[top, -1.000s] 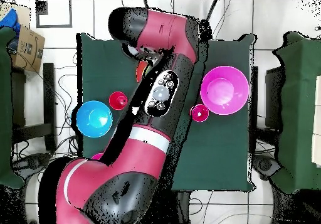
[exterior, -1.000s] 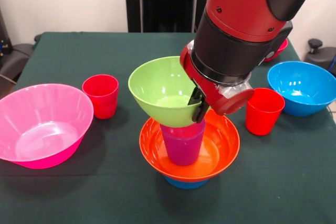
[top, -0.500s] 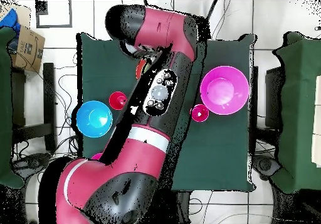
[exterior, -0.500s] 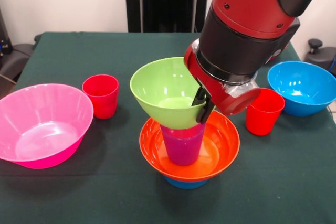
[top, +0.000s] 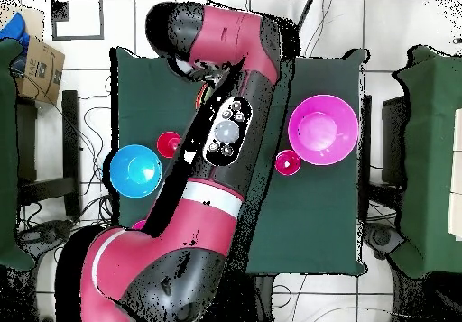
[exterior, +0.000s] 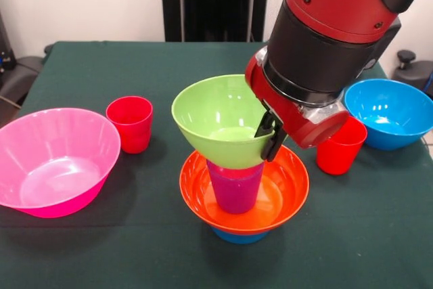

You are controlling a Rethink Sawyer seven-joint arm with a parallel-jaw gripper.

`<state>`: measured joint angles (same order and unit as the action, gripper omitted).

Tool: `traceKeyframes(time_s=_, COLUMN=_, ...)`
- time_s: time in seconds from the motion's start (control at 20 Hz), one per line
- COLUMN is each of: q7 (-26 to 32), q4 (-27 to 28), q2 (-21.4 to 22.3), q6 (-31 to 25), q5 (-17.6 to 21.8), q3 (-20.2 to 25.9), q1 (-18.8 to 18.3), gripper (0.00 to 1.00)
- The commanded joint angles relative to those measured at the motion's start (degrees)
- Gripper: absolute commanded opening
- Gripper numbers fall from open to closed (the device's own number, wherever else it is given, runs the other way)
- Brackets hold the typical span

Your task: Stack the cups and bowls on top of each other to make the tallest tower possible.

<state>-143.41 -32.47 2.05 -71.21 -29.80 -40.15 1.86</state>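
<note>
Over the last second we have carried the glossy lime green plastic bowl (exterior: 226, 121) a little sideways, toward the red cup on the blue-bowl side, and the arm's wrist has risen with it; the bowl now sits closer to centred over the translucent purple ribbed cup (exterior: 235, 185), its base touching or just above the cup's rim, we cannot tell which. We judge this to be the placing step, nearly done. The gripper (exterior: 270, 135) is clamped on the green bowl's rim, one dark finger inside the wall and one outside. The tower (exterior: 244, 191) lies directly under the gripper: the purple cup stands inside the wide orange plastic bowl (exterior: 284, 194), which rests on a small blue bowl (exterior: 237, 237) showing only at its bottom edge. The green bowl is empty. Just beside the gripper stands a smooth red plastic cup (exterior: 337, 151), partly behind the wrist, and beyond it the large blue bowl (exterior: 392, 114), empty. On the gripper's other side are a second red cup (exterior: 130, 122) and, farther out, the large empty pink bowl (exterior: 55, 162).
</note>
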Motion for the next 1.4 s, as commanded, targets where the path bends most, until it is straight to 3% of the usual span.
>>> traceKeyframes(time_s=0.05, q7=1.8, q4=-1.18, q2=-2.0, q6=-1.52, q5=2.69, q3=6.74, q1=0.75, gripper=0.0)
traceKeyframes(time_s=1.4, q7=3.61, q4=-8.09, q2=-0.55, q6=5.91, q5=6.75, q3=9.05, q1=1.9, gripper=0.0)
